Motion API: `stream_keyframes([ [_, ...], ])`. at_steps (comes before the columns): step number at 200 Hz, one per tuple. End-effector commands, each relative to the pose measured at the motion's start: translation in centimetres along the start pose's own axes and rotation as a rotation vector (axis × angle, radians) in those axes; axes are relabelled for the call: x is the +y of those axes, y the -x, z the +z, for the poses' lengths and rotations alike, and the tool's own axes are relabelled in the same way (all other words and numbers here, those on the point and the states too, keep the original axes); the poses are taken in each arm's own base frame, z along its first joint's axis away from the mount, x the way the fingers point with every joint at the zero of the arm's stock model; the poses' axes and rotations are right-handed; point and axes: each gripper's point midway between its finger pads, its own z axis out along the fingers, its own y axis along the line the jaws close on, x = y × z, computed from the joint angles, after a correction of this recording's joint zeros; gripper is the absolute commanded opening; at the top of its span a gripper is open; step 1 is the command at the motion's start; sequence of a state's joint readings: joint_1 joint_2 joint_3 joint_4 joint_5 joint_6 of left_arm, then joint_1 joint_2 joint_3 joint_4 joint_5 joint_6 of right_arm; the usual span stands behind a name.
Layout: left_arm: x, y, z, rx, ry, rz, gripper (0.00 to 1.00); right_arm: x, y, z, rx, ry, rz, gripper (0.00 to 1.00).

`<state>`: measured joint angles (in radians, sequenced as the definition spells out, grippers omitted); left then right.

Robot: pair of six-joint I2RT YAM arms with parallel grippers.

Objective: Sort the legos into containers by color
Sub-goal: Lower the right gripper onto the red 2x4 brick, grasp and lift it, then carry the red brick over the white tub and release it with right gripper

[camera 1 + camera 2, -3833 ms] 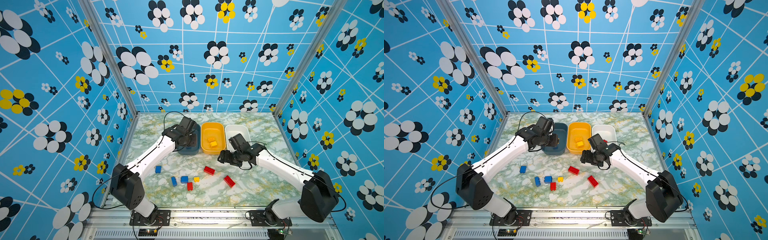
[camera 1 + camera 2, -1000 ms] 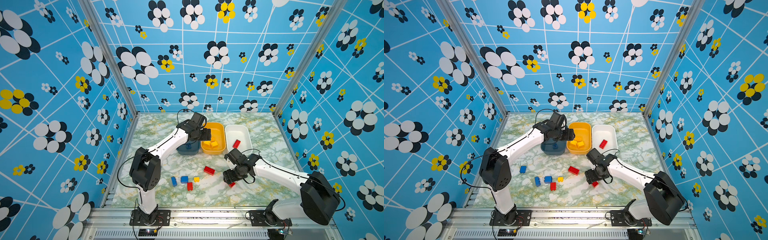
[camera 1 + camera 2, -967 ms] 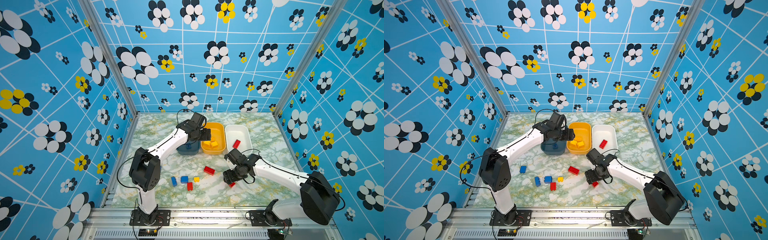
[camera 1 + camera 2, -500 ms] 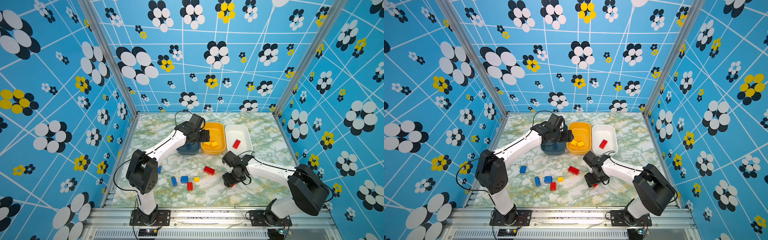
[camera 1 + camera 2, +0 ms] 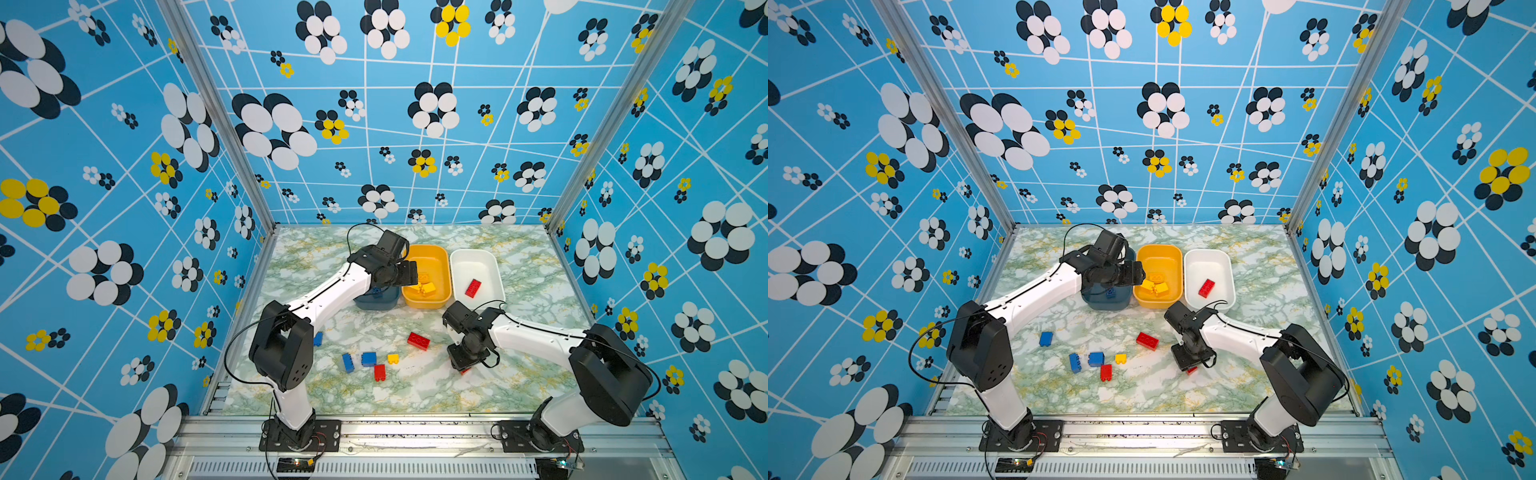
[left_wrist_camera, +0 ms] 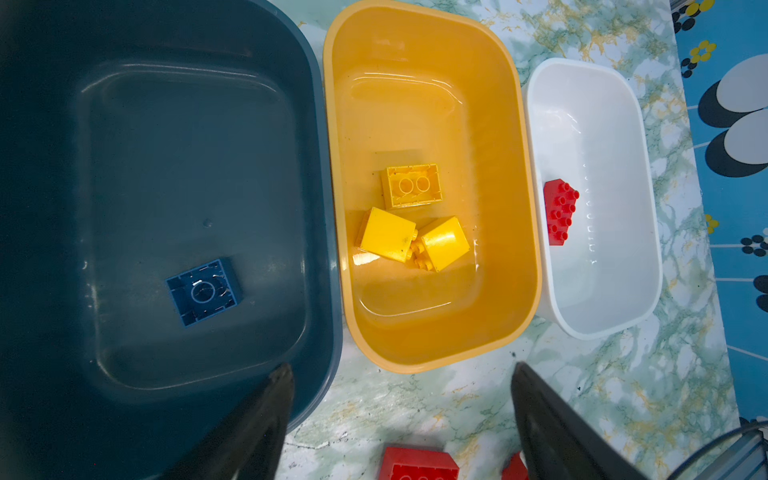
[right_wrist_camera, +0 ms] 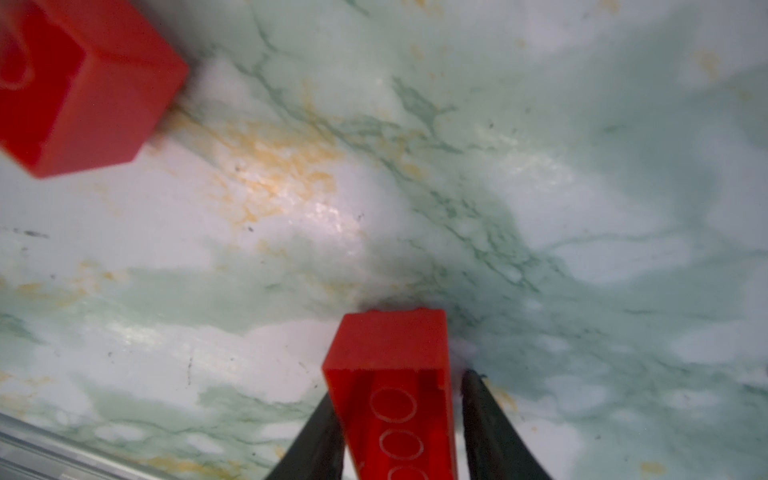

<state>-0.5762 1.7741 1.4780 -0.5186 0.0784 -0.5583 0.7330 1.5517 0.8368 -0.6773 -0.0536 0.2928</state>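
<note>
- My left arm (image 5: 332, 291) stretched from its base across the marbled table (image 5: 519, 374) to the tubs, with the left gripper (image 5: 405, 274) hanging over the seam between the dark teal tub (image 6: 316, 166) and the yellow tub (image 6: 415, 104).
- Its fingers (image 6: 266, 415) stood wide apart in the wrist view, with nothing between them.
- My right arm (image 5: 1237, 336) was bent low, with the right gripper (image 7: 399, 386) pointed straight down at the table.
- The long red brick (image 7: 390, 374) sat between its fingers. One finger lay against the brick and the other just beside it, so I could not tell whether the grip had closed.
- The sorted pieces were a blue brick (image 6: 203, 291) in the teal tub, three yellow bricks (image 6: 386, 235) in the yellow one, and a red brick (image 6: 561, 212) in the white tub (image 6: 602, 124).
- Loose on the table lay a second red brick (image 5: 418, 340), three blue bricks (image 5: 368, 358), a small yellow brick (image 5: 393, 358) and a small red brick (image 5: 379, 372).
- Any lettering on the studs was too small for me to read.
</note>
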Motion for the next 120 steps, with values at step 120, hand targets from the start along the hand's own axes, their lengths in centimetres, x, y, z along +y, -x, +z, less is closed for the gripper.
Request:
stream_keyframes([
  [120, 0.9, 1.0, -1.1, -0.037, -0.014, -0.02, 0.84, 0.5, 4.8, -6.8, -0.192, 0.022, 0.102, 0.33],
])
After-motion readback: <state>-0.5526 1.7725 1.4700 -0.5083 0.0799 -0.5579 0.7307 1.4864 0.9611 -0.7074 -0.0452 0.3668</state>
